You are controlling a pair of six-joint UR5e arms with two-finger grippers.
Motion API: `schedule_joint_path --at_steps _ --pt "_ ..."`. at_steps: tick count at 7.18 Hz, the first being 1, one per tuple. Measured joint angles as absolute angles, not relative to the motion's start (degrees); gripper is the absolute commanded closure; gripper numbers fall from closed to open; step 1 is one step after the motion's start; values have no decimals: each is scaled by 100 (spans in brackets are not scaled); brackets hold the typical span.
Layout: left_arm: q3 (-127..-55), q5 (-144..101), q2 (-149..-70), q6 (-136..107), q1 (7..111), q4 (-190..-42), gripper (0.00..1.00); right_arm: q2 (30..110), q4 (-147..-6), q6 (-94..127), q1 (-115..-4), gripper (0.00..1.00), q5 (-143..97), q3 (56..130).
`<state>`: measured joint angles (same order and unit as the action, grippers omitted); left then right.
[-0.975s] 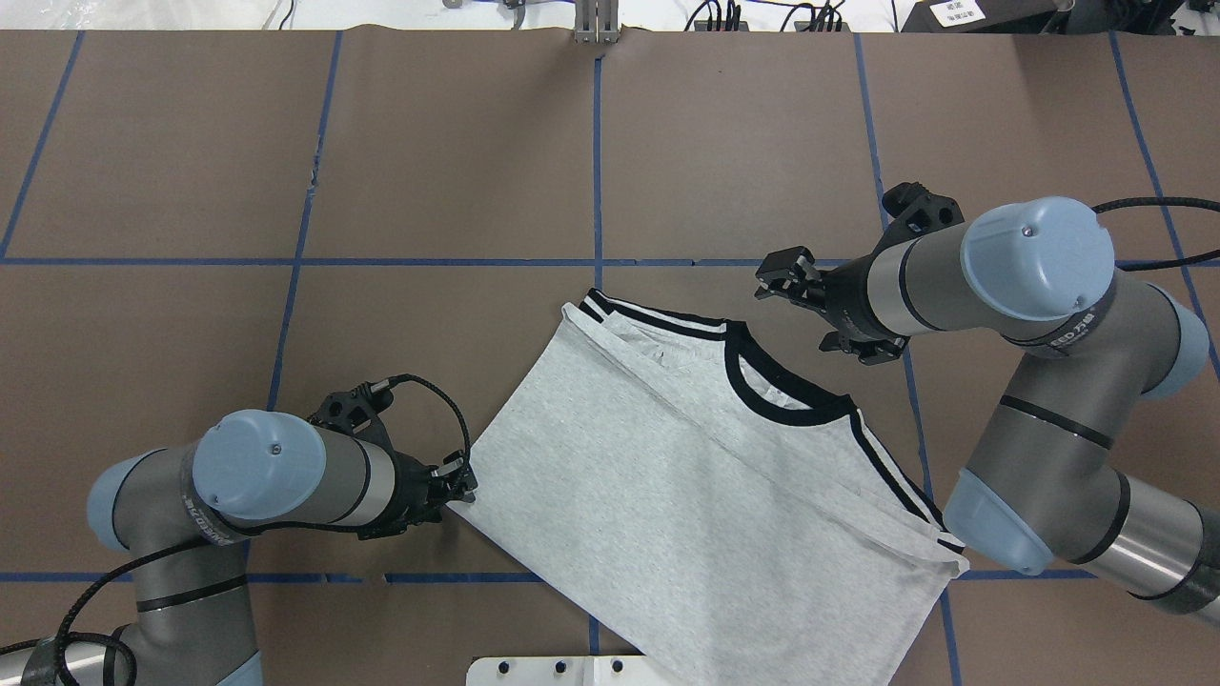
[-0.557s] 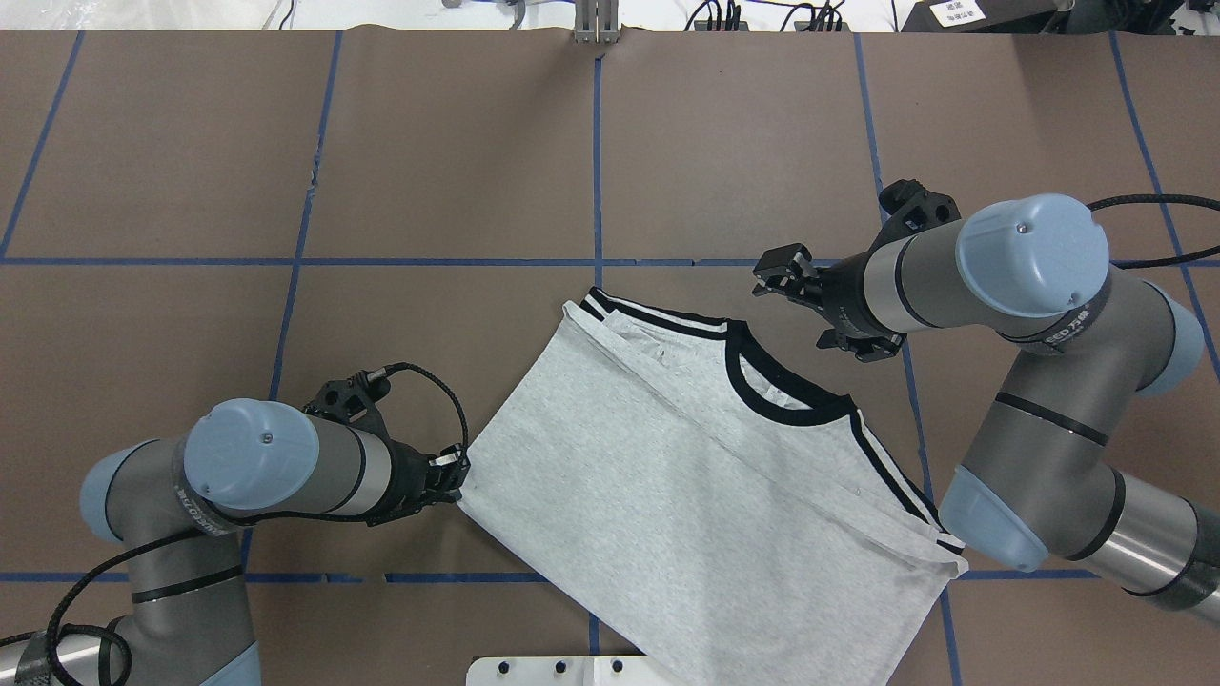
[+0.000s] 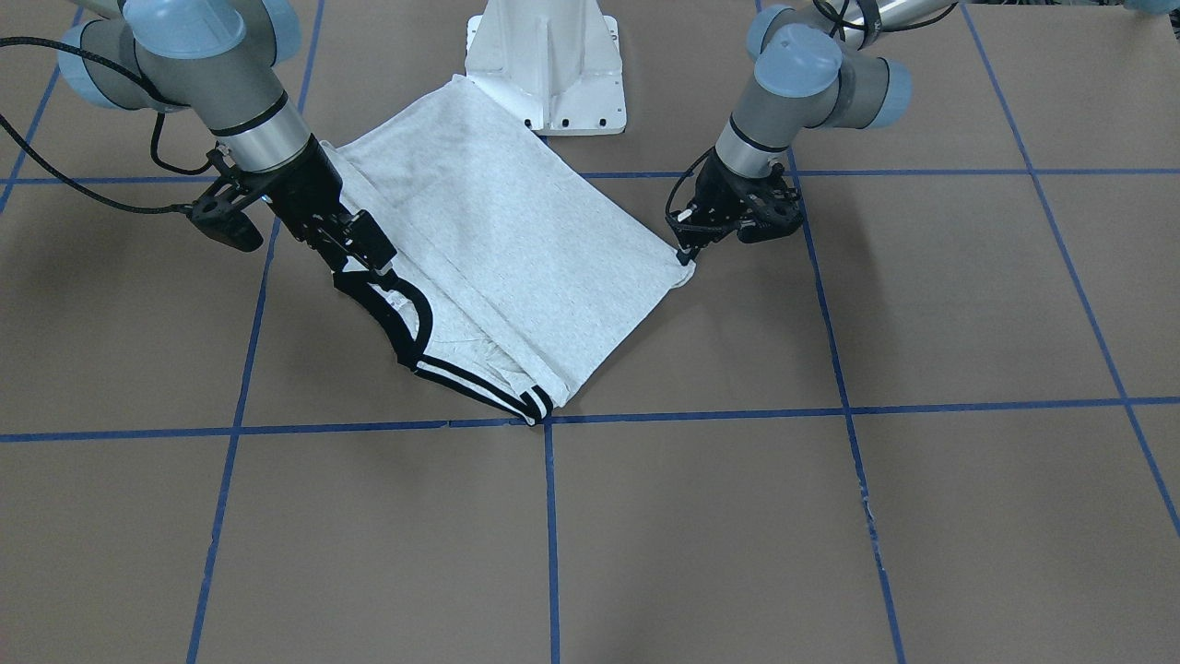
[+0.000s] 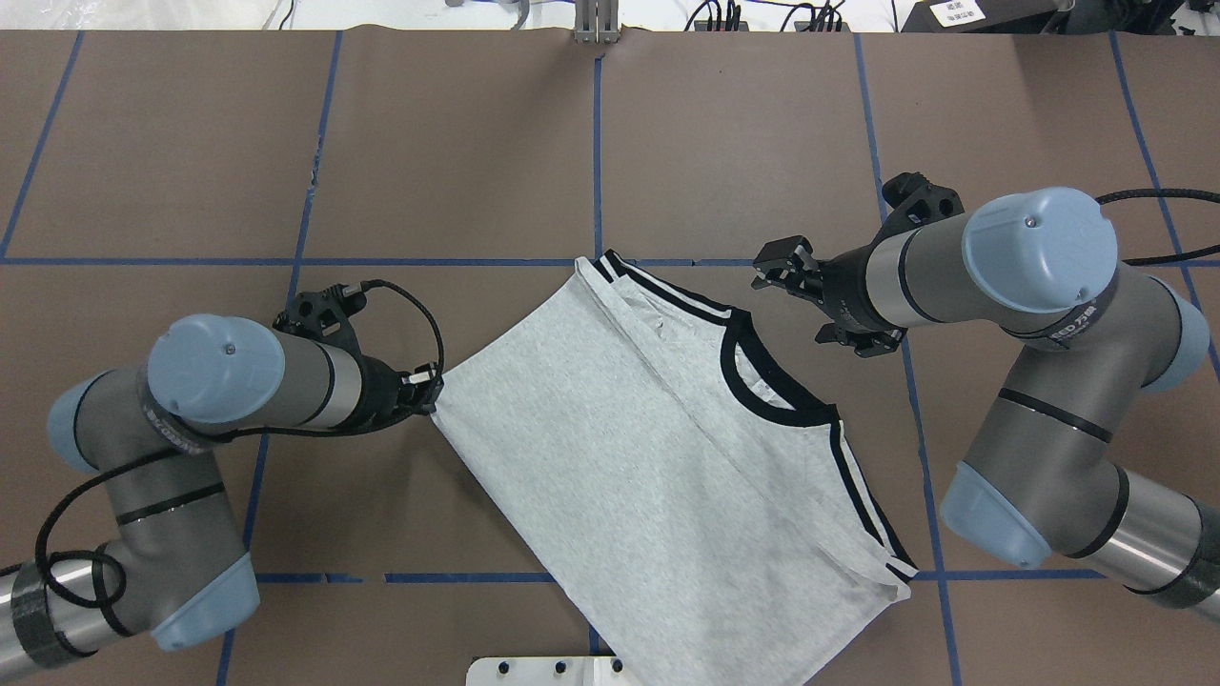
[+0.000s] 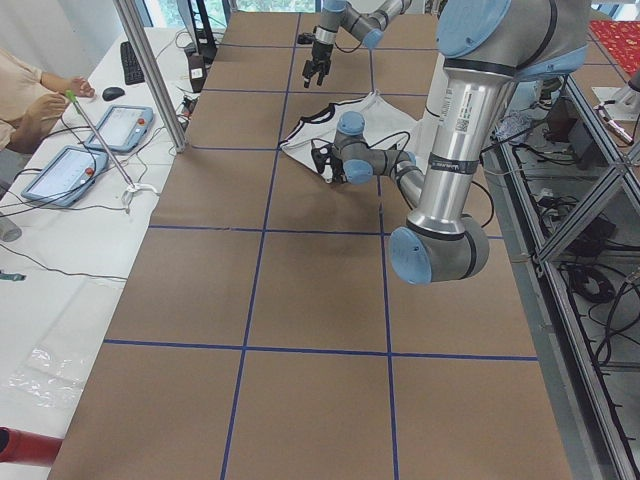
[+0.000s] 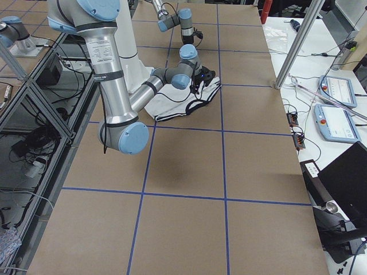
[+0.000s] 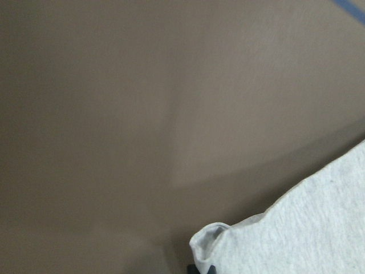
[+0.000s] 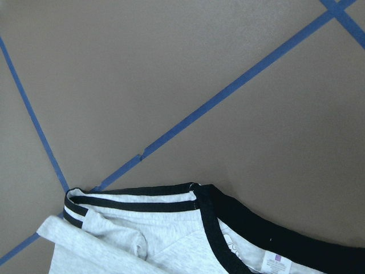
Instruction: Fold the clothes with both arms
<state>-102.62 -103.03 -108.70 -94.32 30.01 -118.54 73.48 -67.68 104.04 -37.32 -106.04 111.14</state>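
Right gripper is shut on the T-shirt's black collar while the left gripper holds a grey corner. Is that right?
Not quite. The overhead view shows the right gripper open and clear of the T-shirt, hovering beside the black collar without gripping it. The rest stands: the left gripper holds a grey corner.

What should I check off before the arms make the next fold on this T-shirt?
1. Left gripper shut on a hem corner of the T-shirt: ok.
2. Right gripper gripping cloth: not ok; it is open near the collar, holding nothing.
3. Shirt flat on the table: ok, bar small wrinkles by the far shoulder stripes.
4. Hem clear of the white pedestal base: cannot tell; it reaches the base's edge.
5. How deep the left grip bites: cannot tell; the wrist view shows only a bunched corner.
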Motion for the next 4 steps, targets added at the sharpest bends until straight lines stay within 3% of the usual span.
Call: schedule_joint_path --at_steps 2,4 --pt "-9234 -10291 -11830 -9037 3779 -11937 100 7350 -6767 10404 -3728 0 -10587 11098" --pt "-7764 -10284 -12839 -8943 4262 -12484 100 7350 -6767 10386 -3727 0 -10577 11087"
